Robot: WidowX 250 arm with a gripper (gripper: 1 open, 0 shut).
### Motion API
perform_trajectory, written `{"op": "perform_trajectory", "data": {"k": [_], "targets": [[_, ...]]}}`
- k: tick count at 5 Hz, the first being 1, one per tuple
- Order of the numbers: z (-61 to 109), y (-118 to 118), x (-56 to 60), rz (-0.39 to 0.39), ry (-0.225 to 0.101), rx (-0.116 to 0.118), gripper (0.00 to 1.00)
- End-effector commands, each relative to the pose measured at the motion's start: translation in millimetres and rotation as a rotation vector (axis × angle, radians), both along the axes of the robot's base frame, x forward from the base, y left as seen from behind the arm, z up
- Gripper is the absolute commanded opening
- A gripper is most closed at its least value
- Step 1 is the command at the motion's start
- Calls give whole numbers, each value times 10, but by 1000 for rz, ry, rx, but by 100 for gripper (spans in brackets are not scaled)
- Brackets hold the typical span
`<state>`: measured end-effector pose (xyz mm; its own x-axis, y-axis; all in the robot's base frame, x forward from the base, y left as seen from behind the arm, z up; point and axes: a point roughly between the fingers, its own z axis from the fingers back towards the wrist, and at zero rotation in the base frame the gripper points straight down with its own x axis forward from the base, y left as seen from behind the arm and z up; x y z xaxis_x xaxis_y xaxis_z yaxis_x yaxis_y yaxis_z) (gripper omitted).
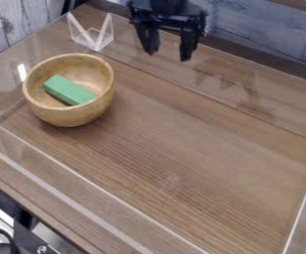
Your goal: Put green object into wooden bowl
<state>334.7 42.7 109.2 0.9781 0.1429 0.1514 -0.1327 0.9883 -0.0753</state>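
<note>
The hand [168, 45] hangs over the far edge of the tabletop [183, 149], pointing downward, its two dark fingers [149, 40] spread wide apart with nothing between them; it holds nothing. The green object [70, 90] lies inside the wooden bowl [70, 89], resting on the bowl's floor, well apart from the hand and clear of it. Seen from the camera, the bowl sits to the left of the hand and nearer the viewer, so the block lies down and to the left of the fingers. The block's long axis runs diagonally, from its far-left end to its near-right end, and it fits inside the rim with room to spare. No part of the block overhangs the rim, and it appears to lie flat rather than propped against the wall, though the far side of the bowl's interior is partly shadowed. Judged from this arrangement, the placing required by the task is already accomplished: the object is contained and released. The one relation that governs any coming move is therefore the separation between hand and bowl. The hand is off to the right and behind the bowl, so a retreat upward or away should not disturb it; only a move back toward the left and nearer side would risk contact with the rim.
</note>
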Motion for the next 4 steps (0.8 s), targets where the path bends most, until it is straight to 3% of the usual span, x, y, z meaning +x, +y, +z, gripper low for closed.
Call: {"op": "perform_trajectory", "data": {"k": [1, 3, 4], "targets": [[244, -38, 14, 1, -80, 13, 100], [422, -224, -129, -87, -97, 23, 100], [323, -191, -107, -31, -99, 45, 100]]}}
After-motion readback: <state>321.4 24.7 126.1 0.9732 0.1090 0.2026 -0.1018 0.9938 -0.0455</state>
